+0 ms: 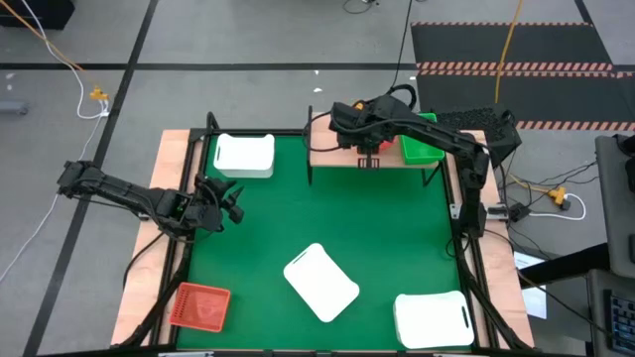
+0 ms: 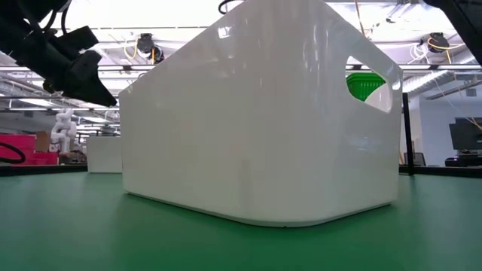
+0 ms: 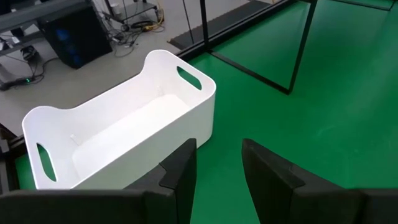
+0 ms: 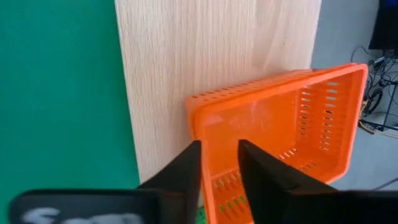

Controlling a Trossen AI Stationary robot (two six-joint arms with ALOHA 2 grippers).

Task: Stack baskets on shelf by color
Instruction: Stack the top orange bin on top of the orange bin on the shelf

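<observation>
- Nearest the camera side of the green table [image 1: 258,238], an orange-red basket [image 1: 200,304] lies at the near left corner, and a white basket [image 1: 433,320] sits at the near right corner.
- A second white basket [image 1: 320,283] rests near the table's middle, turned at an angle so its long axis runs diagonally; in the low view it fills most of the picture.
- Farther back on the left, the left gripper [image 3: 216,171] hovers low over the table, fingers parted with nothing between them.
- A third white basket [image 3: 118,127] stands at the far left corner, just beyond the left gripper. It is open side up, smooth-walled, with a slot handle in each short end. Its long axis runs left to right across the gripper's line of approach. The left arm is clearly the nearer one for it.
- At the far edge stands the shelf [image 1: 327,156], a light wooden top on thin black legs.
- The right gripper [image 4: 219,163] reaches over the shelf and is opening around the near wall of an orange-red basket [image 4: 280,130], one finger inside the rim and one outside.
- That basket looks tilted, its bottom edge at the wood; it has perforated walls and rounded corners. Judged from this, it is being let go.
- A green basket [image 1: 422,139] sits at the shelf's right end, just beside the orange-red one.
</observation>
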